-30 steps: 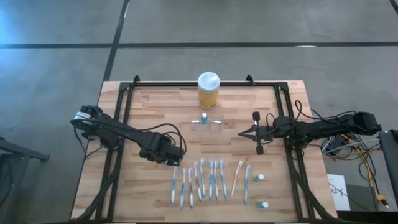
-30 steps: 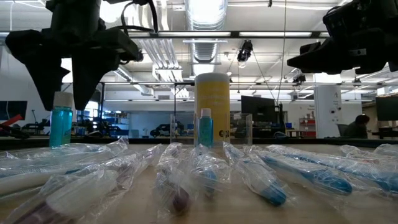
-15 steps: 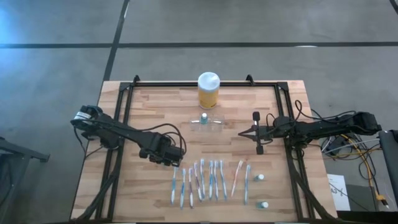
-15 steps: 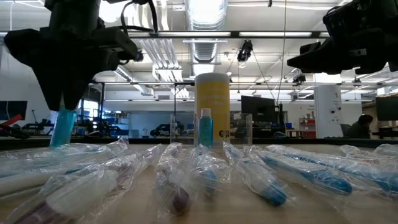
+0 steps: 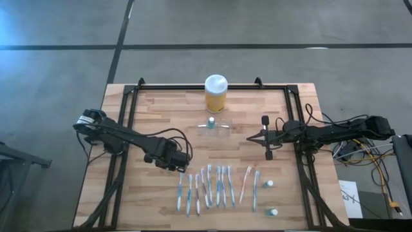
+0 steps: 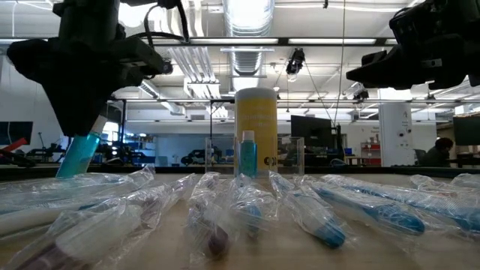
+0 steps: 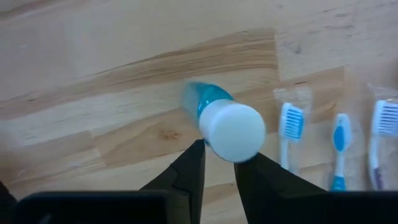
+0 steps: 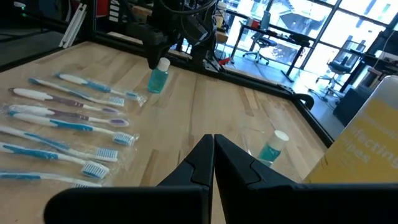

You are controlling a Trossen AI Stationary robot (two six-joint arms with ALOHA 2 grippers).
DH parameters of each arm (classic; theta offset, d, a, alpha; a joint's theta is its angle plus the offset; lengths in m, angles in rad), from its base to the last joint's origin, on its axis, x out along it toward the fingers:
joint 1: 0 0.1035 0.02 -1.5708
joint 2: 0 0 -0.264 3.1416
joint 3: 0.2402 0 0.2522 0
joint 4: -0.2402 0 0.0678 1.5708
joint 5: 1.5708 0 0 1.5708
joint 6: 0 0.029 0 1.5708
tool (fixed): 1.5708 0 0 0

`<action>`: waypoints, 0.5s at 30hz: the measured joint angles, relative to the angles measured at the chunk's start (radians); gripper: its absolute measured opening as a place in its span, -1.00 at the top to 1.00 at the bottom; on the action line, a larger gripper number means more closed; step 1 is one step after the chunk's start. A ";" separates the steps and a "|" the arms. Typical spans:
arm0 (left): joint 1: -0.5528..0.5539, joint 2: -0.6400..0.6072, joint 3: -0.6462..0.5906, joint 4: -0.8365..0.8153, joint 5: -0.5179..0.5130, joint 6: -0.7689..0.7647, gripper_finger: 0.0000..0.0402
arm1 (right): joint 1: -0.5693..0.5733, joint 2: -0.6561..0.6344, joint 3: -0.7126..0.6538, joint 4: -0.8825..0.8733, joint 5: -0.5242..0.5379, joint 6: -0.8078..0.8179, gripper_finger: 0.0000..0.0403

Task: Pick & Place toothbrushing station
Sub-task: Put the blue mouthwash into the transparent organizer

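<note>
A small blue bottle with a white cap [image 6: 79, 154] stands tilted at the left end of the toothbrush row. My left gripper [image 6: 81, 129] is shut beside it and hides it in the high view [image 5: 179, 165]. The toothbrushing station [image 5: 213, 128], a low clear plastic holder, sits mid-table before a yellow jar [image 5: 215, 93], with another small blue bottle [image 5: 210, 121] inside. My right gripper [image 5: 250, 138] hovers shut and empty, right of the station. My left gripper has its two fingers beside the bottle's white cap [image 7: 214, 146], coming from above and pointing down. The bottle slants below the fingers. Its lower end [image 8: 155, 88] reaches down to the table top.
A row of several wrapped toothbrushes [image 5: 215, 187] lies along the near side of the table. Two more small bottles [image 5: 270, 183] [image 5: 273, 211] stand near the right edge. A black frame rail [image 5: 212, 87] runs round the table.
My left gripper has shut beside the small blue bottle's cap without moving away. The bottle, upright before between the open fingers, now leans over, its top tipped to one side while its lower end has stayed in place.
</note>
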 joint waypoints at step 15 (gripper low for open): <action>-0.006 -0.002 -0.034 -0.001 -0.030 0.215 0.59 | 0.000 0.000 0.000 -0.002 0.000 -0.002 0.96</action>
